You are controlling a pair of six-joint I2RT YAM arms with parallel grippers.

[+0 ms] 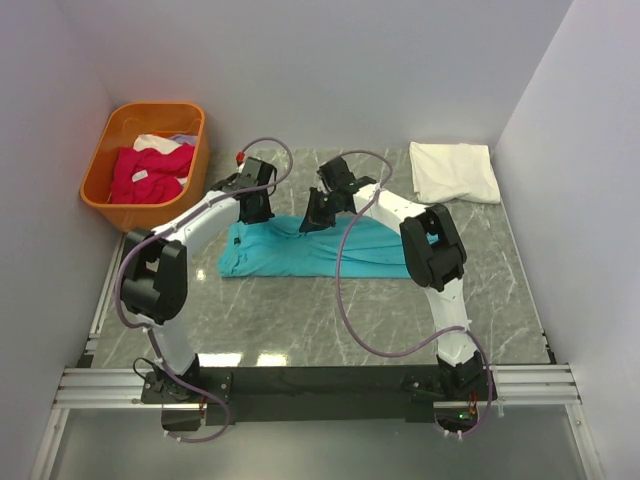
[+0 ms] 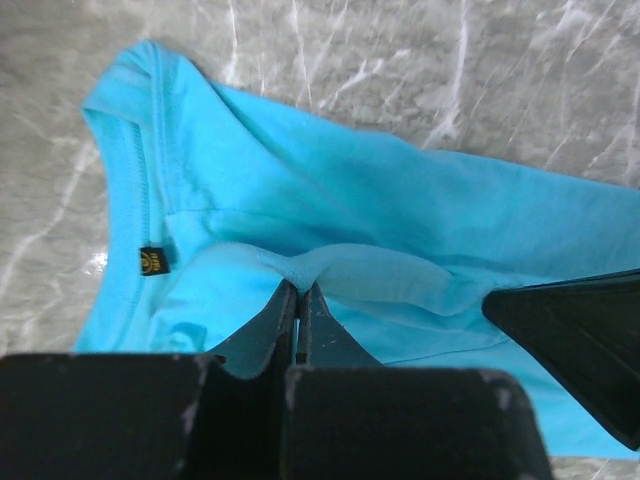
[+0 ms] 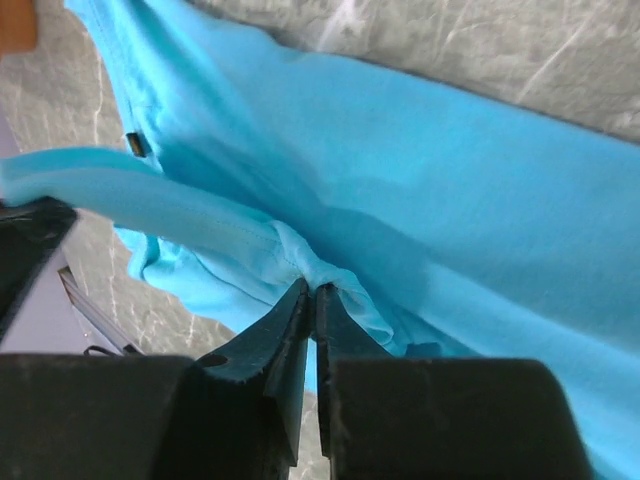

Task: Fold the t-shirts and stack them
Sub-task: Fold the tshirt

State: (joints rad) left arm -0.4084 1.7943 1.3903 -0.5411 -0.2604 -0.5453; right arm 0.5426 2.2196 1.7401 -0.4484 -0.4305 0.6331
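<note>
Folding the turquoise shirt (image 1: 300, 255), by the look of it. Lying long and flat across the middle of the table (image 1: 300, 325), just in front of both arms, with the small dark neck label (image 2: 152, 261) at the left end.

Holding the upper layer of the shirt in two spots, near each other. Pinching a little ridge of cloth with the left gripper (image 2: 300, 292), its fingers (image 2: 278, 325) squeezed tight together on it. Pinching a bunched bit of hem with the right gripper (image 3: 311, 292), its fingers (image 3: 282, 335) nearly touching, with only a thin slit between them and the cloth caught at the tips.

Next, probably needing to lower both pinched spots about where they are, as the shirt is already folded into a long strip. Needing to keep both spots level, so the cloth goes down smooth and not twisted. Only then letting go.

Leaving the pink shirts (image 1: 150, 170) in the orange basket (image 1: 140, 212) at the far left for later. Leaving the white shirt (image 1: 455, 170) at the far right corner, maybe as the start of the stack.
</note>
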